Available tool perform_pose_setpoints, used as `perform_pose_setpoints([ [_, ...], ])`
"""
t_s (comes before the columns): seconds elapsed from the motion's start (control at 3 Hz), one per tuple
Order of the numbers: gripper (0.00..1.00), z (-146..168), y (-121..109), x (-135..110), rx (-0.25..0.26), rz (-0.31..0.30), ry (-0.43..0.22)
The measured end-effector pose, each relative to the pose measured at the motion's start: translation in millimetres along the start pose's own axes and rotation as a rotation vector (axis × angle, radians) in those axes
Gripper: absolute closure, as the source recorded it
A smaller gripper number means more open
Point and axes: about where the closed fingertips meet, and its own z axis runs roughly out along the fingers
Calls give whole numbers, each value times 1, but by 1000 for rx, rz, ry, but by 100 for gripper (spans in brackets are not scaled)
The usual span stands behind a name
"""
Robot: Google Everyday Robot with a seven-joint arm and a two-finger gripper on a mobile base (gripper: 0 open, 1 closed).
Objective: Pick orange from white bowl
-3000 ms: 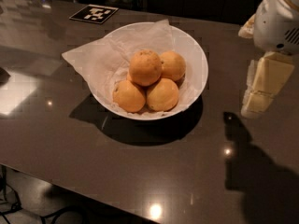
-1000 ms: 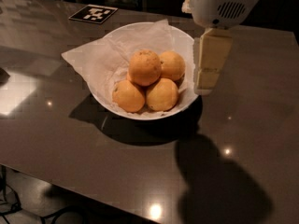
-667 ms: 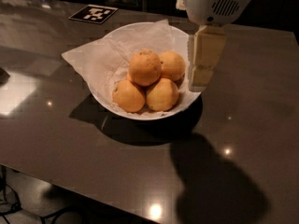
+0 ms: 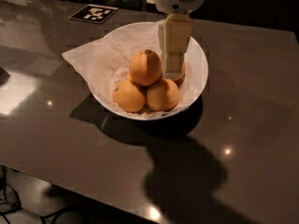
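The gripper [image 4: 172, 72] is held up above the white bowl [image 4: 198, 66], just at three o'clock of the orange [image 4: 145, 68], and it is spread open.

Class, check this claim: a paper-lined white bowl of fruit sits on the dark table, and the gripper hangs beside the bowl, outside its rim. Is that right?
Not quite. The camera view shows the gripper inside the rim of the white bowl, up above the fruit, beside the orange on top. The rest stands.
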Motion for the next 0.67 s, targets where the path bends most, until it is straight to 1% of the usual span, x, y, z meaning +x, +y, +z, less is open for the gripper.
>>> perform_pose_setpoints([
  [0.33,1,16,-11,-9,-31,-19,-4],
  [0.67,5,36,-16,-11,-72,-13,-8],
])
